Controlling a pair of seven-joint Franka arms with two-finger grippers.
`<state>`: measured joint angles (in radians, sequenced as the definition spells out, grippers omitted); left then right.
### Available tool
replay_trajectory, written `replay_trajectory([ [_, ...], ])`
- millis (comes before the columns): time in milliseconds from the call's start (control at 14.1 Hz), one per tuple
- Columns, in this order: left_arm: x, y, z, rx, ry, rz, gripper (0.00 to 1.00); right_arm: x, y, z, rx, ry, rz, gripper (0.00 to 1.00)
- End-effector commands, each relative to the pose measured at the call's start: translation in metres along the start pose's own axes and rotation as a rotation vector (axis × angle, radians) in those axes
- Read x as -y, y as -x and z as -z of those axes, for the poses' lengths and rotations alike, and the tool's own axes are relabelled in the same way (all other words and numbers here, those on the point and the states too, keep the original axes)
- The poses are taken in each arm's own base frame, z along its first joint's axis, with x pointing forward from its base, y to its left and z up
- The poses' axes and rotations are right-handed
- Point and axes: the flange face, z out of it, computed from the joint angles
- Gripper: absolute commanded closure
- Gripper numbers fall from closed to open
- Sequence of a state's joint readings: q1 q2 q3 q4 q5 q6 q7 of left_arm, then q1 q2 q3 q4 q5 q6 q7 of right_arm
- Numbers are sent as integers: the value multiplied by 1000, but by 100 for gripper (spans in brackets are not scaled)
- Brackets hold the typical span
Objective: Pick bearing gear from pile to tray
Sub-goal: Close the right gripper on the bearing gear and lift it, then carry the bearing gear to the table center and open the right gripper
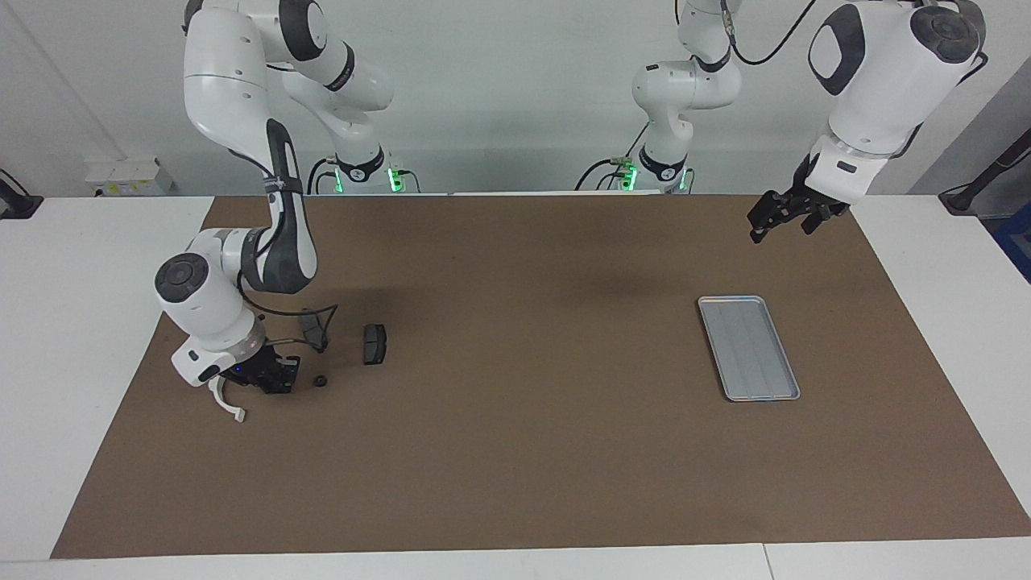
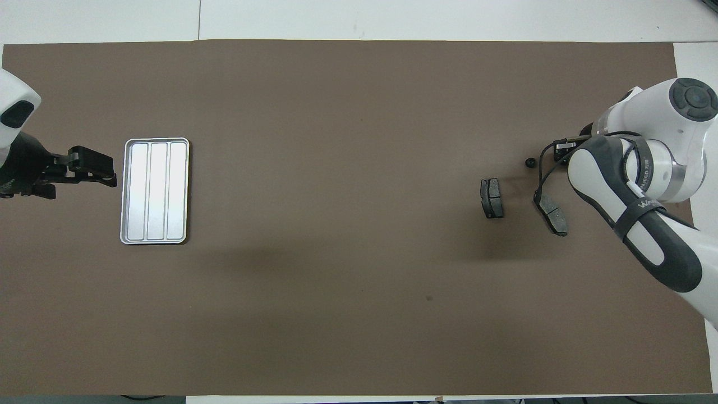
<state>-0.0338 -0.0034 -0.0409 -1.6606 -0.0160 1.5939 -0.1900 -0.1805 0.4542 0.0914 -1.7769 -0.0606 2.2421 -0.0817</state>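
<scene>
The pile lies at the right arm's end of the brown mat: two dark brake-pad plates [image 1: 374, 344] [image 1: 312, 325], a white curved bracket [image 1: 229, 405] and a small black ring [image 1: 320, 381]. My right gripper [image 1: 272, 379] is down at the mat between the bracket and that ring. Its fingers are drawn together on a second black ring, the bearing gear, which they mostly hide. In the overhead view the arm covers this gripper; the loose ring [image 2: 529, 163] and plates [image 2: 492, 197] [image 2: 552, 216] show. The silver tray [image 1: 747, 348] [image 2: 155, 191] holds nothing. My left gripper [image 1: 775, 217] [image 2: 104, 173] waits open, raised over the mat beside the tray.
The brown mat [image 1: 523, 451] covers most of the white table. A cable loops from the right wrist over the nearer brake-pad plate. Wide bare mat lies between the pile and the tray.
</scene>
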Motion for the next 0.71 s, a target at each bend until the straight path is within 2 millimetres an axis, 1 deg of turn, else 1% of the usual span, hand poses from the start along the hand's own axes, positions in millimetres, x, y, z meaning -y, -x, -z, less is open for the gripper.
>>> replay_trajectory([
  [0, 2, 2, 6, -13, -11, -5, 0, 27, -13, 62, 1, 19, 37, 100],
  [71, 2, 2, 6, -13, -11, -5, 0, 36, -19, 79, 2, 21, 6, 100],
  [141, 2, 2, 6, -13, -11, -5, 0, 53, -26, 99, -5, 26, -20, 100],
  [212, 2, 2, 6, -13, -11, -5, 0, 73, -30, 115, -14, 27, -39, 100],
  [283, 2, 2, 6, -13, -11, -5, 0, 98, -33, 132, -26, 26, -63, 100],
  [354, 2, 2, 6, -13, -11, -5, 0, 127, -34, 144, -25, 27, -81, 100],
  [566, 2, 2, 6, -13, -11, -5, 0, 213, -24, 156, -37, 88, -83, 100],
  [636, 1, 1, 5, -12, -11, -7, 0, 243, -18, 162, -50, 78, -116, 100],
])
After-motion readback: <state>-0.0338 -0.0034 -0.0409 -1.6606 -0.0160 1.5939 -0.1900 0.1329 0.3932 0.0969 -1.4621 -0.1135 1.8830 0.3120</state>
